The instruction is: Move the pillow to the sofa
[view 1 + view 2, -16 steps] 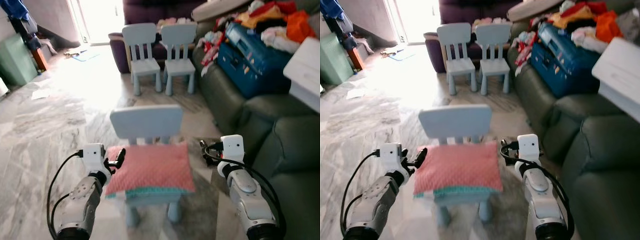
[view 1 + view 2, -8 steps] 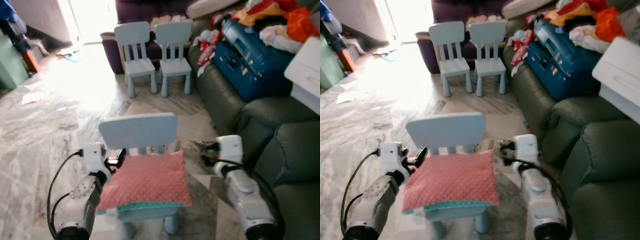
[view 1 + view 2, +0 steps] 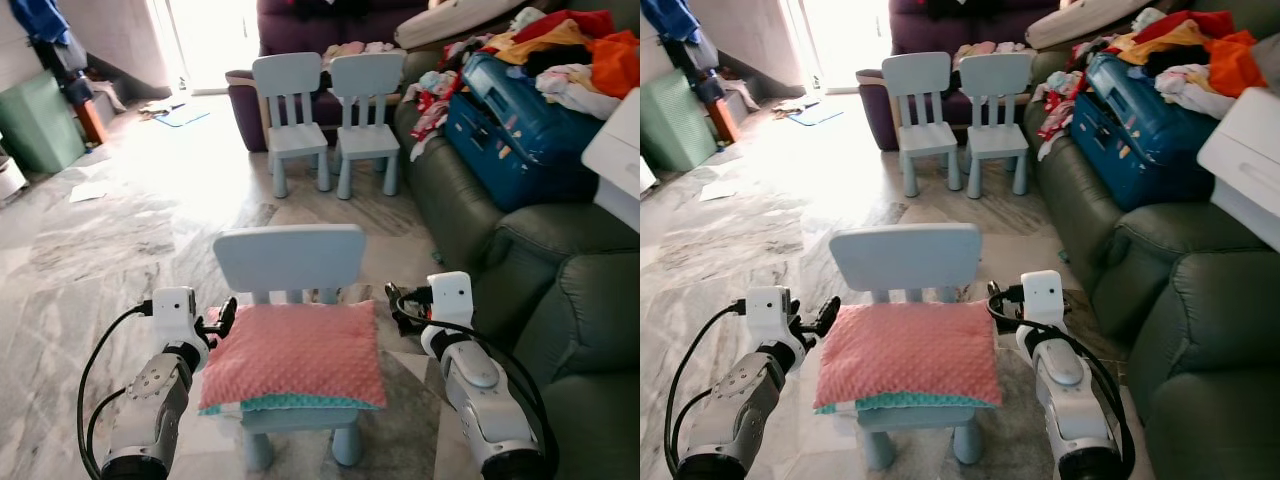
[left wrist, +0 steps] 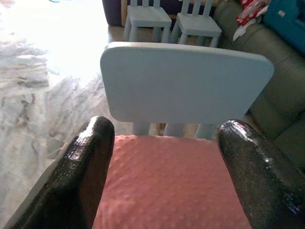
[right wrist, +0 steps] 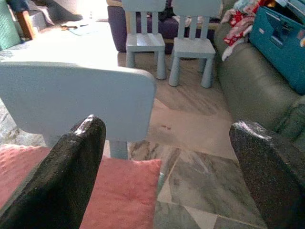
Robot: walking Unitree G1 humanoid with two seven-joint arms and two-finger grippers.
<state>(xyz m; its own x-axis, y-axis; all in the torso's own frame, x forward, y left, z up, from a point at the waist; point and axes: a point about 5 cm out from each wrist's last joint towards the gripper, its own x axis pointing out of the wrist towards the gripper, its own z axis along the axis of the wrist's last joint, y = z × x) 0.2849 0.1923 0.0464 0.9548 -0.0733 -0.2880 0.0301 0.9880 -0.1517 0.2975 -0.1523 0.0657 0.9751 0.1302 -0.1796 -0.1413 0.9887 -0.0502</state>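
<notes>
Pillow [image 3: 292, 353] on small chair [image 3: 290, 262], green sofa [image 3: 520, 250] just beside

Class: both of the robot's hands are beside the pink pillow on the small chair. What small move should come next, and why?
Probably move both hands lower and wider apart at the pillow's sides. The left hand and right hand flank its two sides with fingers open, and it lies untouched on the blue chair, so gripping it comes before lifting toward the sofa.
</notes>
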